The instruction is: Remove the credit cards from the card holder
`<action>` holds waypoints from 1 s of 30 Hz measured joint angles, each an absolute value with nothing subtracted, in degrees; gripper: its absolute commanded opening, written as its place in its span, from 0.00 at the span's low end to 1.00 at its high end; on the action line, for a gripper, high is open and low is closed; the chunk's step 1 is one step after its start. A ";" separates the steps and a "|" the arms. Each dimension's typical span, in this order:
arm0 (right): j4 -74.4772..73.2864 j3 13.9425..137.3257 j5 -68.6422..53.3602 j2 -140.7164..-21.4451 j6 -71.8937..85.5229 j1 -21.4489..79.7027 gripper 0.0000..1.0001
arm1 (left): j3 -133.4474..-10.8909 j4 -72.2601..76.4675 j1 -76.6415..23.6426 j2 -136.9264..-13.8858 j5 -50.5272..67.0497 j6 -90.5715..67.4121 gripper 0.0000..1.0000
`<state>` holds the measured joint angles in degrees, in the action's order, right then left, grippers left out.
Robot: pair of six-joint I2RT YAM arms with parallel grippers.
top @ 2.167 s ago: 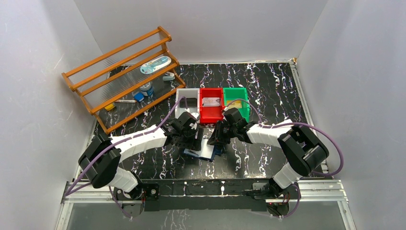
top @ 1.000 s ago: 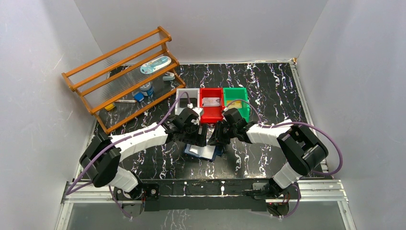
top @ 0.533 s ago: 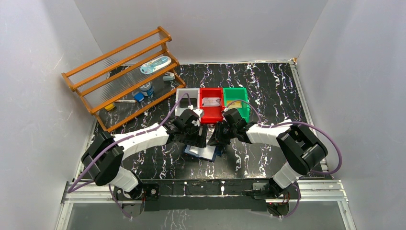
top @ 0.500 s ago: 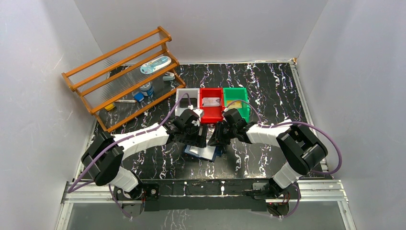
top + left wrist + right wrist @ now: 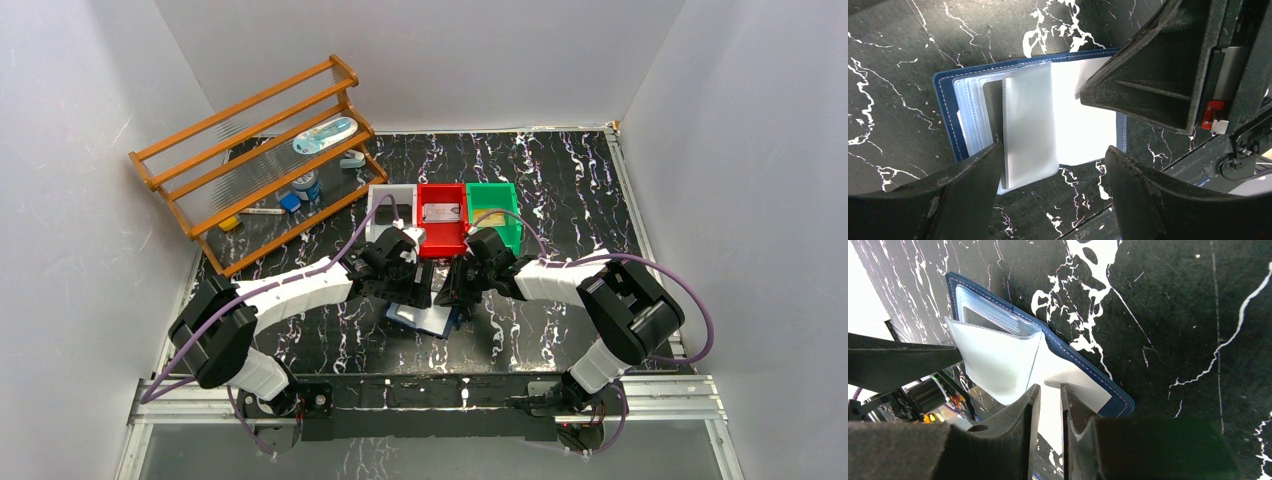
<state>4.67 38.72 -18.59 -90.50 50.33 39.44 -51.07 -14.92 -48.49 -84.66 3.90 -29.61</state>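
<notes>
The card holder (image 5: 425,318) lies open on the black marbled table, navy outside, with clear sleeves (image 5: 1028,125) fanned up and a pale inner panel (image 5: 1068,375). My left gripper (image 5: 1053,150) is open above its near edge, and its left finger (image 5: 983,170) touches the upright sleeve. My right gripper (image 5: 1049,390) is nearly shut, its tips resting on the holder's pale right half; it shows as a dark wedge in the left wrist view (image 5: 1148,85). A silvery-grey card (image 5: 441,212) lies in the red bin (image 5: 441,245). A gold card (image 5: 492,218) lies in the green bin (image 5: 512,195). I cannot tell whether any card is in the sleeves.
A white bin (image 5: 376,205) stands left of the red one, just behind my left wrist. A wooden rack (image 5: 255,150) with small items fills the back left corner. White walls close in on three sides. The metal rail (image 5: 430,385) runs along the near edge.
My left gripper has shifted a little to the right and back over the holder since the earliest frame. In the last half second it still moves slowly. The right arm stays put.
</notes>
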 measured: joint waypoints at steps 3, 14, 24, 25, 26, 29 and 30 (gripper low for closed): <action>4.67 38.72 -18.59 -90.50 50.33 39.44 0.30 | -51.07 -14.90 -48.49 -84.73 5.04 -29.58 0.68; 4.67 38.72 -18.57 -90.50 50.33 39.44 0.30 | -51.07 -12.01 -48.49 -85.34 14.02 -29.45 0.54; 3.66 38.72 -17.39 -87.29 50.37 39.44 0.33 | -50.83 -7.33 -49.08 -87.31 23.62 -29.41 0.48; 3.01 38.72 -16.49 -86.11 50.39 39.44 0.33 | -50.57 -6.81 -49.23 -87.48 23.83 -29.50 0.48; 2.22 38.72 -15.49 -84.77 50.39 39.42 0.33 | -50.22 -6.35 -49.36 -87.66 23.97 -29.61 0.48; -0.62 38.72 -11.75 -80.36 50.68 39.38 0.34 | -49.43 -5.87 -49.76 -88.40 24.05 -29.85 0.48; -1.52 38.72 -10.35 -78.74 50.81 39.38 0.34 | -49.23 -5.80 -49.87 -88.75 24.05 -29.91 0.49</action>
<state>-1.52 38.72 -10.35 -78.74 50.81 39.38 -49.23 -5.80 -49.87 -88.75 24.05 -29.91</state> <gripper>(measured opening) 0.331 0.485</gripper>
